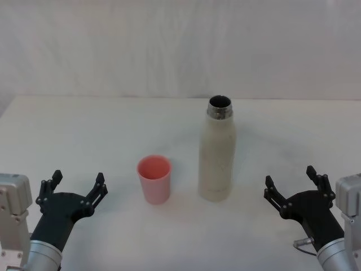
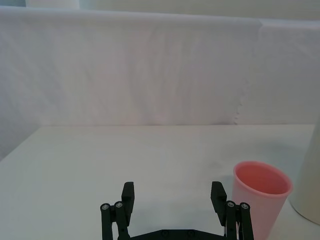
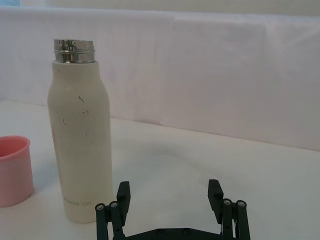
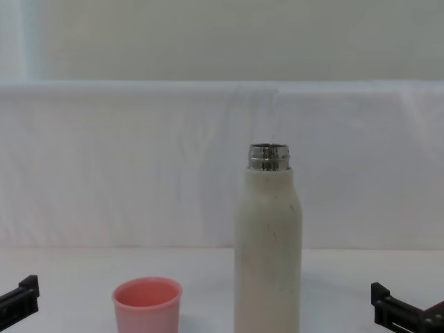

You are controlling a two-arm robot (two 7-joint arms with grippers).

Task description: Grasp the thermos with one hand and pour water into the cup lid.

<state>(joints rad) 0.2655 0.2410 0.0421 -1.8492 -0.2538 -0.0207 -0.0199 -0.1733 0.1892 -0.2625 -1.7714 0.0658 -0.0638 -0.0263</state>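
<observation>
Right tool (image 1: 290, 182) open, thermos (image 1: 216, 152) left of it

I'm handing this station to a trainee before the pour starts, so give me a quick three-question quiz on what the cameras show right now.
1. True or false: the thermos stands upright with its steel neck uncapped.
2. Which side of the thermos is the cup lid on, as the robot sees it? A) the robot's left B) the robot's right C) behind it
3. Fill in: the left gripper and the right gripper are both ____ and hold nothing.

Key
1. True. The neck is open and the bottle stands on the table.
2. A. The cup stands apart from the bottle, on the robot's left.
3. Open. Each sits near its own front corner, clear of both things.
</observation>
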